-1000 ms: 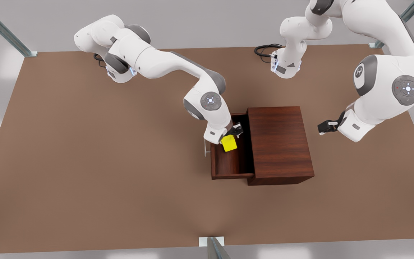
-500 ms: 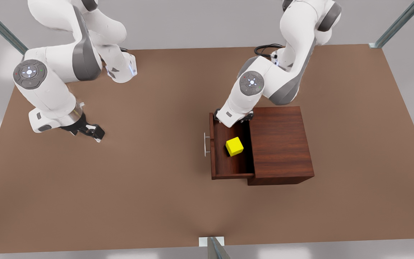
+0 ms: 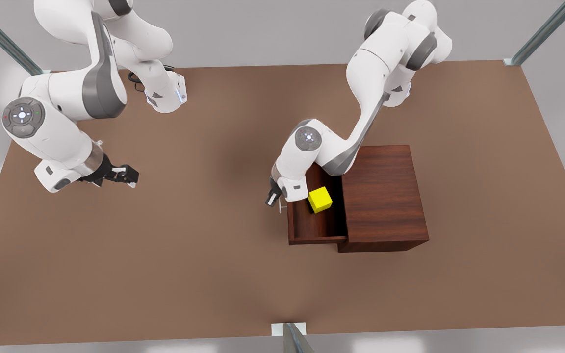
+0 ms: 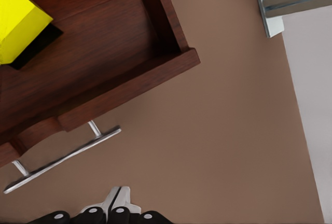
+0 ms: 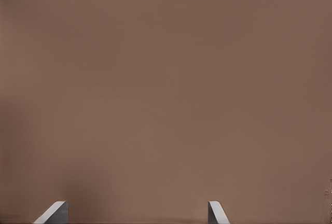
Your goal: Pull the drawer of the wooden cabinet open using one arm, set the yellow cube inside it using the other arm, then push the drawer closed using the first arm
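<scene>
The wooden cabinet (image 3: 383, 196) stands on the table with its drawer (image 3: 312, 226) pulled out toward the front view's left. The yellow cube (image 3: 320, 199) rests on the drawer floor, free of both grippers, and its corner (image 4: 18, 22) shows in the left wrist view. My left gripper (image 3: 272, 197) hangs shut just outside the drawer front, close to the silver handle (image 4: 62, 159), fingers together (image 4: 116, 203) and not touching it. Far off at the front view's left, my right gripper (image 3: 133, 176) is open above bare table, fingers apart (image 5: 137, 212).
The brown table (image 3: 165, 269) stretches wide around the cabinet. A metal post (image 3: 292, 338) stands at the near edge, also seen as the post (image 4: 290, 1) in the left wrist view. More posts mark the back corners. A black cable (image 3: 361, 66) lies by the arm base.
The cube, held over the drawer a second ago, now lies in it. The right arm drew back to the front view's left. The left arm swung over to the drawer's handle.
</scene>
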Controlling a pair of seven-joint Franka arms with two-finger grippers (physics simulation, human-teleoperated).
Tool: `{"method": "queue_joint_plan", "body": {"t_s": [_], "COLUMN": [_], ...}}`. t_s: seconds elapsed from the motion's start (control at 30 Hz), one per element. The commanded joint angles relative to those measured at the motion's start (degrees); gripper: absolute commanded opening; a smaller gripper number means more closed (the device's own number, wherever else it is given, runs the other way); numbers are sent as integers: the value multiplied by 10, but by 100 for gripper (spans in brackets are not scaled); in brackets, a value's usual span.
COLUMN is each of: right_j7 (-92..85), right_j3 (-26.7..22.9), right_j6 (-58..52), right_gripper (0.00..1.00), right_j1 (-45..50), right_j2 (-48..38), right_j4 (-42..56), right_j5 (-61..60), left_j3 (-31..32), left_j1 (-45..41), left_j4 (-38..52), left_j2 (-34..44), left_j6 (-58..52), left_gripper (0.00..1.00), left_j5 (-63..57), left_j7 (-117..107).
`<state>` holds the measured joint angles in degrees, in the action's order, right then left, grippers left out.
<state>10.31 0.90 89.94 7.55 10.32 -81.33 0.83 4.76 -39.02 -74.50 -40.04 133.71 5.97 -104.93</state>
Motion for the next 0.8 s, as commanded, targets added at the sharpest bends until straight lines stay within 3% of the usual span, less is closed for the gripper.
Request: {"method": "queue_joint_plan", "body": {"t_s": [0.0,0.2,0.77], "right_j7": [-138,-140,-142], "right_j3": [0,1,0], "right_j6": [-3,-4,-8], "right_gripper": [100,100,100], "right_j1": [1,2,1], "right_j2": [0,0,1], "right_j4": [0,-1,1], "right_j5": [-1,-1,0], "left_j3": [2,3,0], "left_j1": [-1,3,43], "left_j4": [0,0,-1], "left_j2": [-12,-21,-14], "left_j6": [2,-116,-252], "left_gripper": [21,21,21], "left_j5": [3,6,3], "left_j7": [-485,-267,-77]}}
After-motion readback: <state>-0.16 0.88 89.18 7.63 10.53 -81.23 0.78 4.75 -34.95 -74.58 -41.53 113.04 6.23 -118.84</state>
